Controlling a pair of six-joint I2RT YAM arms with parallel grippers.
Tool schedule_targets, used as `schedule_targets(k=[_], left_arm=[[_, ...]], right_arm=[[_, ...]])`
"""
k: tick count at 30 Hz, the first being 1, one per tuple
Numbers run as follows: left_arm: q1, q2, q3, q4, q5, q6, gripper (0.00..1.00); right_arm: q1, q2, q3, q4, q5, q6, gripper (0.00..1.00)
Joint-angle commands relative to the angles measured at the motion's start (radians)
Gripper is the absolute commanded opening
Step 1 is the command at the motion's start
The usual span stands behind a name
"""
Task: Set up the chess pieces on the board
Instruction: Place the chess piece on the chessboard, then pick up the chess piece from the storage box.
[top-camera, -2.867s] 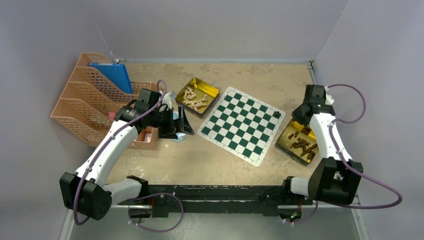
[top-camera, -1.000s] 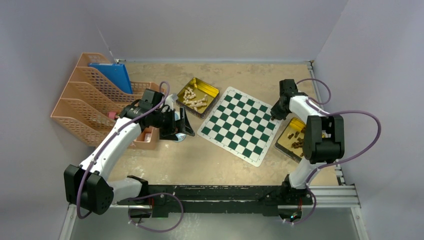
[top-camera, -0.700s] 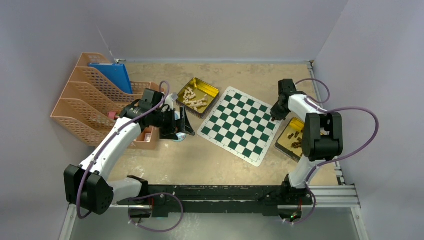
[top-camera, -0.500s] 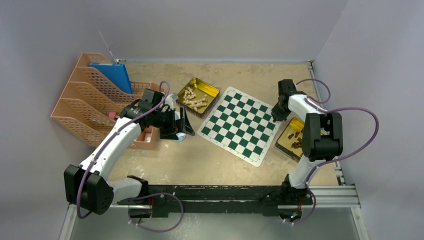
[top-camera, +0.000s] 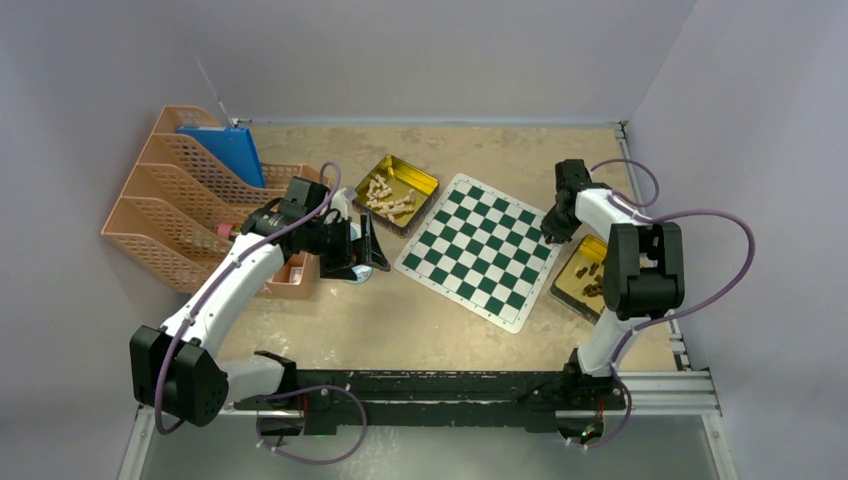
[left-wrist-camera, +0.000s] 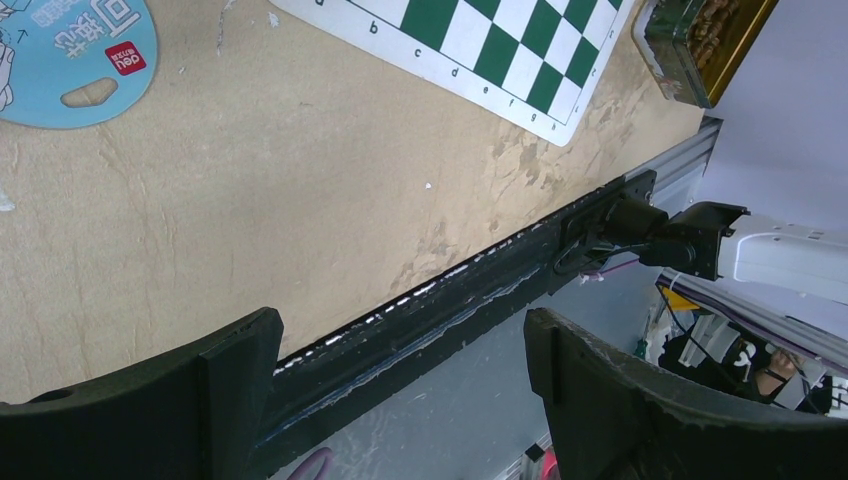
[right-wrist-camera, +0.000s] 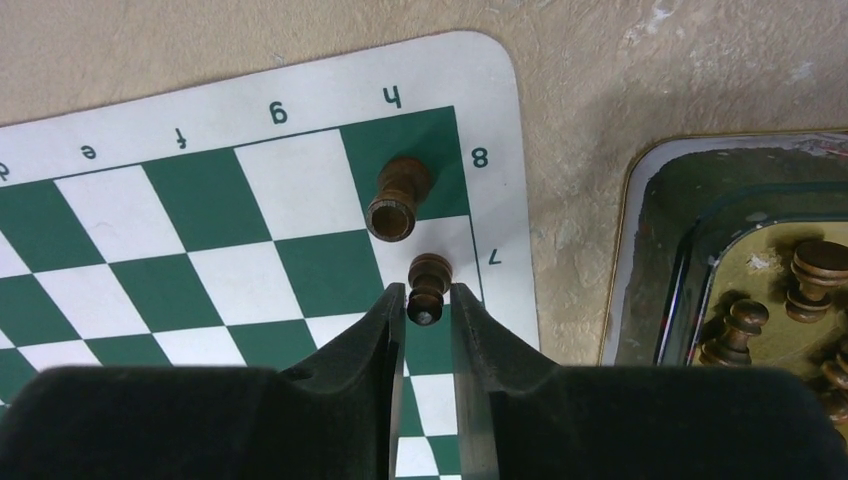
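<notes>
The dark pawn (right-wrist-camera: 431, 274) stands upright on the white square h7 of the board (right-wrist-camera: 200, 250), in the board's right rear corner as I see it from the top camera. A second dark piece (right-wrist-camera: 397, 199), with a flat round top, stands on the green corner square h8, just beside the pawn and not touching it.

The right gripper (right-wrist-camera: 428, 300) is low over that corner. Its jaws are narrowly apart, one finger on each side of the pawn. I cannot tell whether the pads press on the pawn or stand just clear of it.

To the right of the board, just off its edge, sits a gold tin (right-wrist-camera: 640, 250) holding the other dark pieces (right-wrist-camera: 738, 322). A second gold tin (top-camera: 420, 180), behind the board's left corner, holds the pale pieces (top-camera: 385, 197).

The left gripper (left-wrist-camera: 400, 318) hangs to the left of the board with its jaws spread wide and nothing between them. It touches nothing. A round blue disc (left-wrist-camera: 75, 55) lies flat beneath it.

The surface (top-camera: 400, 325) is tan and scuffed. A black rail (top-camera: 430, 385) runs along its near edge. A peach file rack (top-camera: 160, 215) stands at the far left with a blue folder (top-camera: 228, 150) in it. Plain pale walls (top-camera: 450, 50) close in the rear and both sides.
</notes>
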Motion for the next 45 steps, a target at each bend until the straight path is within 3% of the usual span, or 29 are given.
schedule_targets(k=[1, 8, 15, 23, 33, 45], left_arm=[[0.004, -0.014, 0.031, 0.027, 0.005, 0.014, 0.91], [0.004, -0.012, 0.024, 0.021, 0.005, 0.018, 0.91], [0.004, -0.024, 0.045, 0.002, -0.005, 0.039, 0.91], [0.004, -0.018, 0.084, -0.006, -0.003, 0.057, 0.91], [0.005, -0.027, 0.088, -0.028, 0.009, 0.054, 0.89], [0.004, -0.04, 0.113, -0.044, 0.0, 0.038, 0.88]], right_arm=[[0.006, 0.005, 0.054, -0.016, 0.002, 0.009, 0.28], [0.005, -0.022, 0.146, -0.064, -0.002, 0.009, 0.41], [0.005, -0.129, 0.154, -0.113, -0.008, -0.003, 0.44], [-0.026, -0.253, 0.075, -0.146, 0.085, -0.003, 0.43], [-0.196, -0.412, -0.112, -0.135, 0.126, 0.0, 0.36], [-0.224, -0.417, -0.293, -0.022, -0.014, 0.029, 0.35]])
